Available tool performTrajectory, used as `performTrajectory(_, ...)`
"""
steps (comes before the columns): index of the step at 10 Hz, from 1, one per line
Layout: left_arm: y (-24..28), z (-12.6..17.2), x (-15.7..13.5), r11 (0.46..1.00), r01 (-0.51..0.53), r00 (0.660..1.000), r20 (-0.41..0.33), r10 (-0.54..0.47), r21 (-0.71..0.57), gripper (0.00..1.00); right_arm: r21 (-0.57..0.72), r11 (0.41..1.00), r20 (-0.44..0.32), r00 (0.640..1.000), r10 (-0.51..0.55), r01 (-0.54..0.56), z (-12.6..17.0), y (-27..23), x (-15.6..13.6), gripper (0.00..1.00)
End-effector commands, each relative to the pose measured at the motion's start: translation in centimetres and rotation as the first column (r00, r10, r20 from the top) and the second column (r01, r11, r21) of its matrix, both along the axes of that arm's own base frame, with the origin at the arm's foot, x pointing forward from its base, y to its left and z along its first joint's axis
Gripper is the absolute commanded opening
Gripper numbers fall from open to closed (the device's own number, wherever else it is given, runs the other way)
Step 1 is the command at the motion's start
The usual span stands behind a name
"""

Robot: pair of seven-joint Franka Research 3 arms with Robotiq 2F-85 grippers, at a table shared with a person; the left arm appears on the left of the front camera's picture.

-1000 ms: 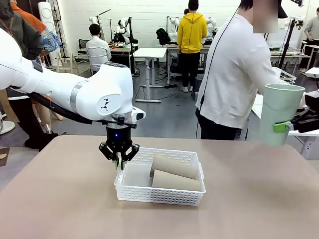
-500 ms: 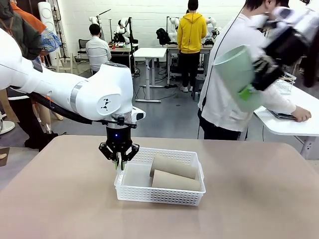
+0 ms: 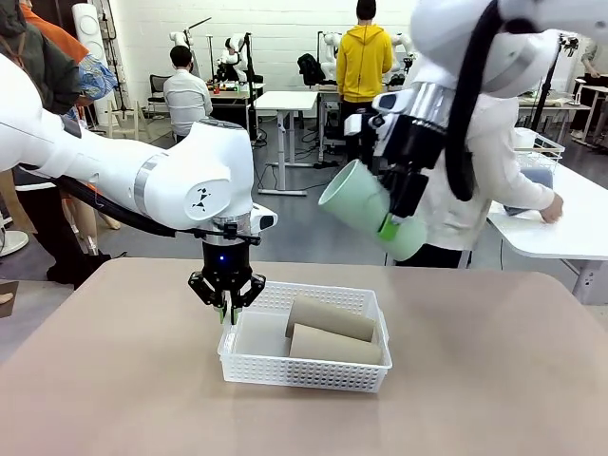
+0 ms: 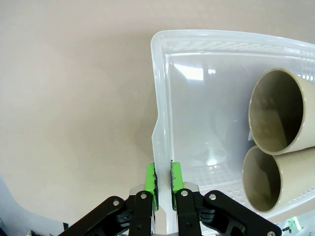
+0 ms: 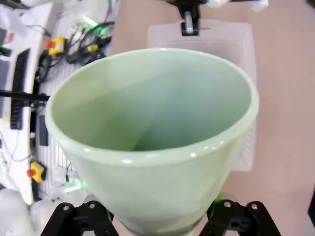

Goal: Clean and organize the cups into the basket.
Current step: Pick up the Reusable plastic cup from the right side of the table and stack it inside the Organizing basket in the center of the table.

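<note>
The white lattice basket (image 3: 302, 369) sits mid-table with two brown cups (image 3: 332, 317) (image 3: 335, 345) lying on their sides in its right half. My left gripper (image 3: 226, 308) is shut on the basket's left rim. In the left wrist view its green pads (image 4: 151, 180) pinch that rim (image 4: 161, 123), and the two cups' mouths (image 4: 275, 110) (image 4: 263, 178) face the camera. My right gripper (image 3: 392, 224) is shut on a mint-green cup (image 3: 359, 206), held tilted in the air above the basket's back right, mouth to the left. That cup (image 5: 152, 132) looms large in the right wrist view, with the basket (image 5: 242, 37) beyond it.
A person (image 3: 480, 161) stands behind the table's far right edge, reaching over a white side table (image 3: 560, 233) that carries a wire basket (image 3: 546, 147). The basket's left half (image 3: 258, 337) is bare, and brown tabletop (image 3: 123, 380) lies open around it.
My right arm has swung the mint-green cup from the far right edge leftward to above the basket. The left gripper and basket have not moved.
</note>
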State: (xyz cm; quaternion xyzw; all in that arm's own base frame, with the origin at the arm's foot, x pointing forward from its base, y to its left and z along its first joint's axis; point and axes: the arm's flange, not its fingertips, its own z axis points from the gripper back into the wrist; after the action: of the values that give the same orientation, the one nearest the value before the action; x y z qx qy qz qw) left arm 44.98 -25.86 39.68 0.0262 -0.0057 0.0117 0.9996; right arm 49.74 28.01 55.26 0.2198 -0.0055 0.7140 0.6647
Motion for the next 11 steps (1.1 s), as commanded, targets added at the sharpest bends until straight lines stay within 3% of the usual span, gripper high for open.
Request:
performTrajectory(1,-0.2,0.1,-0.1,1.000,-0.012,1.000,0.006,0.012,0.000,0.00,-0.062,0.995,-0.014,0.997,0.078,-0.079,0.0,2.2,0.7,0.81)
performTrajectory(5,-0.2,0.1,-0.1,1.000,-0.012,1.000,0.006,0.012,0.000,0.00,-0.151,0.988,0.158,0.986,0.059,-0.035,-5.6,4.1,-0.6,0.81)
performTrajectory(11,-0.2,0.1,-0.1,1.000,-0.012,1.000,0.006,0.012,0.000,0.00,-0.091,0.996,0.185,0.983,-0.001,0.018,-10.9,4.0,-1.0,0.81)
